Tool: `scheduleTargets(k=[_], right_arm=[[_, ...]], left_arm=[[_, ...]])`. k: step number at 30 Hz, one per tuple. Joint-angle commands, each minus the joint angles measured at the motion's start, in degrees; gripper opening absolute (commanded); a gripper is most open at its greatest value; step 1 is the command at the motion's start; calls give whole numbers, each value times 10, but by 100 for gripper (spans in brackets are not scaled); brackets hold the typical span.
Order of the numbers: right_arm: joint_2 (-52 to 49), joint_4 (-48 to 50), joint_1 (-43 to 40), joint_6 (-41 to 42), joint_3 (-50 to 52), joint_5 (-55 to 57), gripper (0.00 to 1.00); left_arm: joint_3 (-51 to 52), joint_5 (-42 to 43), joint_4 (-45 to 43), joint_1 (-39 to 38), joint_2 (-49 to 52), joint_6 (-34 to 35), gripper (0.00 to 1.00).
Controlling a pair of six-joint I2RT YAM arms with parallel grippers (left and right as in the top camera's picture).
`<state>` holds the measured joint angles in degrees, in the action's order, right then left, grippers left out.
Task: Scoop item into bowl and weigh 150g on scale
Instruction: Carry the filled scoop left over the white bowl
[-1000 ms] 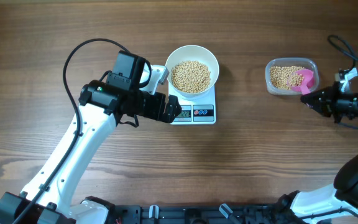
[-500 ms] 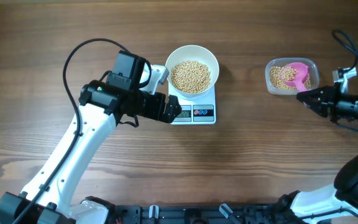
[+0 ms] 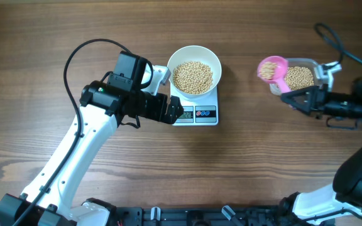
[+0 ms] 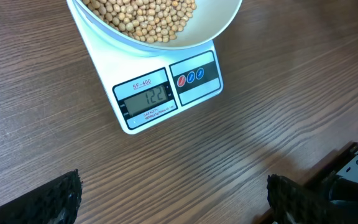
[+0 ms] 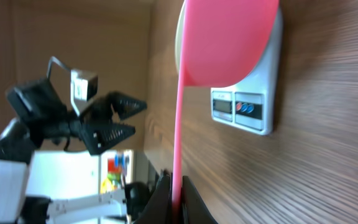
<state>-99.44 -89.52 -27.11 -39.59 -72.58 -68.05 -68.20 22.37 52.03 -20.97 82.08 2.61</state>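
Only left wrist view shows scale (image 4: 164, 94) digits clearly. Left claw (image 3: 173, 111) spread wide, empty. Overhead: right claw (image 3: 292, 98) clamped on glossy pink scoop (image 3: 281, 64), round tan beans (image 3: 267, 71) inside.

With the left arm (image 3: 80, 150): slants up from the near-left base on a long white link, bends at a black elbow, then turns right toward the middle of the desk (image 3: 244, 163). Holds the left claw (image 3: 176, 114) spread to full width and empty; from the wrist, shows only two dark fingertips (image 4: 58, 199) at the lower corners. With the right arm (image 3: 357, 107): stretches leftward from the far right edge, roughly level. Pinches the right claw (image 3: 289, 98) tight on the thin handle of a pink scoop (image 3: 273, 68), tips aimed left.
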Motion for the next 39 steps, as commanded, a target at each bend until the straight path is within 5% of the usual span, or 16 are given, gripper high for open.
scheduleTargets(k=[1, 8, 12, 22, 39], right_arm=[[1, 4, 57, -22, -27, -26, 4], [1, 91, 135, 127, -60, -20, 5], [1, 191, 186, 252, -64, 103, 5], [1, 273, 295, 309, -160, 201, 4], [1, 366, 418, 336, -160, 430, 4]], left_arm=[[-3, 5, -1, 0, 3, -9, 100], [-3, 5, -1, 0, 3, -9, 100], [-3, 5, -1, 0, 3, -9, 100], [-3, 5, -1, 0, 3, -9, 100], [-3, 5, -1, 0, 3, -9, 100]])
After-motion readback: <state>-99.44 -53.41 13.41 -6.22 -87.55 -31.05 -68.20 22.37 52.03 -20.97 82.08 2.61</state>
